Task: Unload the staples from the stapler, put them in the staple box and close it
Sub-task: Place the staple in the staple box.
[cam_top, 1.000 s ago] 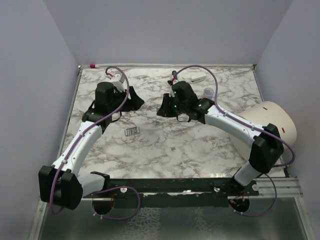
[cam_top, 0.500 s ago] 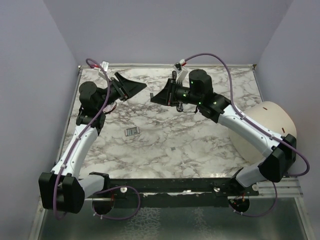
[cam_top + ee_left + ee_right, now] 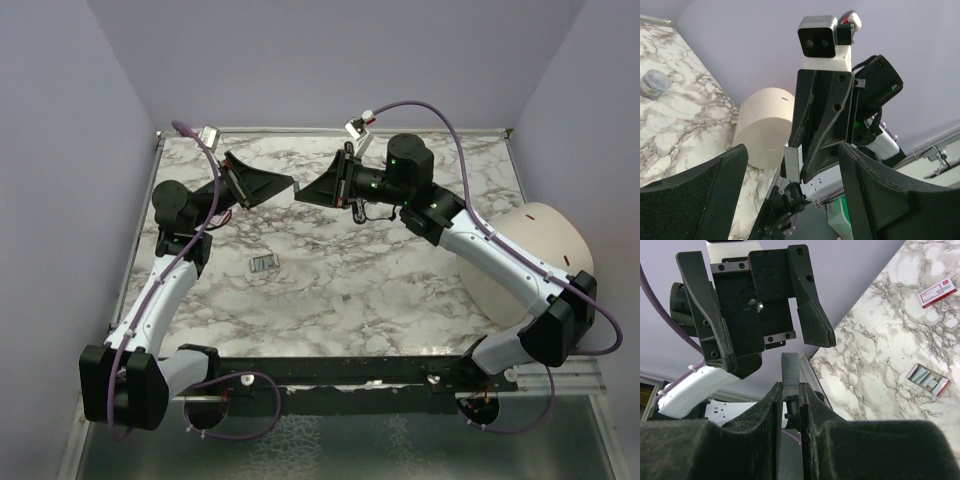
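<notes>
Staples (image 3: 790, 371): one ribbed grey strip is clamped between the fingers of the right gripper (image 3: 789, 390), held in the air. One open staple box (image 3: 262, 263) is laid on the marble tabletop (image 3: 400, 290) below. The left gripper (image 3: 282, 185) is held opposite, jaws apart. One cream cylinder (image 3: 545, 250) is set at the right edge, and the table is enclosed by lilac walls (image 3: 320, 60).

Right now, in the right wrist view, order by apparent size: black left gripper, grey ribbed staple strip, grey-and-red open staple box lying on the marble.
1. left gripper.
2. staple strip and open staple box look alike; strip is nearer the camera, so unranked.
</notes>
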Tool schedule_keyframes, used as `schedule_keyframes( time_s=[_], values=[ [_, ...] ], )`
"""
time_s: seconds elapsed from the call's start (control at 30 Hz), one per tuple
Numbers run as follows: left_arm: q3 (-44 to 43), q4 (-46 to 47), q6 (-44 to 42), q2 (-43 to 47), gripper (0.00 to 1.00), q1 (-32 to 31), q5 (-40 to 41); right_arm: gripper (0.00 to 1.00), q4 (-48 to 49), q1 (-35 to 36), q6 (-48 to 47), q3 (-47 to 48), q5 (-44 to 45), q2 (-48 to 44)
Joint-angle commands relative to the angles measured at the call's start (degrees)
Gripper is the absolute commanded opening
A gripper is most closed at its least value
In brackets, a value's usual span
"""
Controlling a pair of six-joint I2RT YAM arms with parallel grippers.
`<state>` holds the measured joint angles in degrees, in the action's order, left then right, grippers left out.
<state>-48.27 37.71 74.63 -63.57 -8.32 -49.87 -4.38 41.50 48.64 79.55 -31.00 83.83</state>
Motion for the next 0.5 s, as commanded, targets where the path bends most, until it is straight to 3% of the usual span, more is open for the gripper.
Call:
schedule_keyframes(
  time_s=[0.0,0.2,0.47],
  values=[
    [0.8,10.7,5.1,-1.2,0.73,0.2,-5.1,0.18,3.4,-0.5,1.8,1.7,-3.5,-1.3],
    [3.4,23.5,13.4,-3.9,0.61,0.2,-6.1,0.18,5.0,-0.5,3.1,1.3,-5.4,-0.6],
    [3.3,26.3,14.4,-4.6,0.56,0.1,-6.6,0.18,5.8,-0.5,3.6,0.9,-6.6,0.1]
  ],
)
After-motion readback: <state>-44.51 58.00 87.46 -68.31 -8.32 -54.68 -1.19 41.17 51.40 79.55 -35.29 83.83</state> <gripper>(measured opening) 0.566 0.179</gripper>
